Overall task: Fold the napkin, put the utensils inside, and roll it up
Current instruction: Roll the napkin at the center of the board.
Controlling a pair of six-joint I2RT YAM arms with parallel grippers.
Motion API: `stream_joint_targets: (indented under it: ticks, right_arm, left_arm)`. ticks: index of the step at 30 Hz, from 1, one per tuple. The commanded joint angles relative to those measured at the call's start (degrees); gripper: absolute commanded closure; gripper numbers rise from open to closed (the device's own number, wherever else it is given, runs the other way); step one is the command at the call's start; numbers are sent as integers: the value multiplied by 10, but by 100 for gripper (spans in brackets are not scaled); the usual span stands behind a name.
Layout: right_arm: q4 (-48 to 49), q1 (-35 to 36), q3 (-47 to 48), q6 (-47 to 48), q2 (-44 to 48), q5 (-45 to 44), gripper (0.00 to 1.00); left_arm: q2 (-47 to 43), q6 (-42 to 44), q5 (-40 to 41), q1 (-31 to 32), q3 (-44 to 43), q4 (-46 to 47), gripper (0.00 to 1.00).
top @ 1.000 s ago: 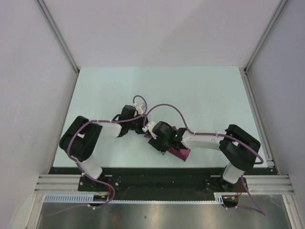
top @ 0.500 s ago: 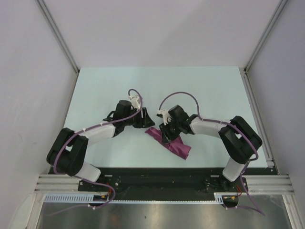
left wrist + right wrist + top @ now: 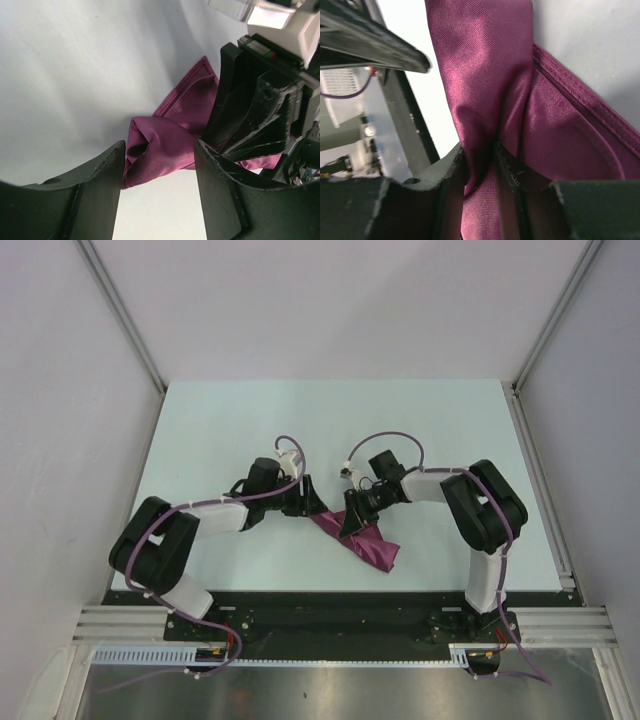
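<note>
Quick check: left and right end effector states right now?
Left end effector: open, gripping nothing.
Right end effector: closed on the thin plum cloth napkin.

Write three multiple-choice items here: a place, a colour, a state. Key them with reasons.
1. On the table, the napkin lies: A) far left corner; B) by the near edge, midway across; C) far right corner.
2. Its colour: A) orange; B) white; C) plum.
3. The right pincer is: A) shut on a napkin fold; B) wide open, empty; C) unseen.
Key: B, per the top view; C, plum in every view; A, its wrist view shows cloth pinched.
</note>
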State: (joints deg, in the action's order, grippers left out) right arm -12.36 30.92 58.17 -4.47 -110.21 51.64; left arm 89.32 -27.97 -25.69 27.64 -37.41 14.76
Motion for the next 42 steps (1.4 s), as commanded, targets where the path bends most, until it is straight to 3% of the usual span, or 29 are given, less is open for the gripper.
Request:
stream_joint_targets:
  ticks: [1, 4, 6, 7, 11, 17, 21, 23, 27, 32, 42]
  right_arm:
    - [-49, -5, -8, 14, -48, 11, 66]
    - [-48, -12, -3, 12, -58, 21, 66]
    - [-50, -15, -1, 12, -57, 22, 65]
    - [-50, -17, 0, 10, -55, 20, 64]
    - [-57, -25, 3, -1, -22, -10, 51]
    - [-60, -31, -3, -26, 98, -104, 42]
    - [-41, -14, -28, -28, 189, -234, 37]
    - [-42, 28, -39, -6, 231, -295, 35]
    - [-41, 141, -55, 38, 264, -506, 34]
    - [-14, 273, -67, 89, 248, -695, 33]
    - [15, 318, -53, 128, 150, -785, 33]
  left_arm:
    - [27, 3, -21, 8, -28, 37, 40]
    - [39, -2, -36, 12, -29, 50, 49]
    - [50, -9, -42, 15, -31, 61, 62]
    - [55, -11, -47, 16, -31, 65, 74]
    - [78, -22, -51, 20, -44, 64, 99]
    - [108, -33, -33, 20, -81, 19, 100]
    - [127, -44, -36, 20, -93, 5, 100]
    - [136, -47, -37, 20, -100, 0, 100]
    - [146, -48, -37, 20, -108, -15, 100]
    - [152, -46, -37, 19, -120, -31, 100]
    - [155, -42, -45, 20, -129, -38, 100]
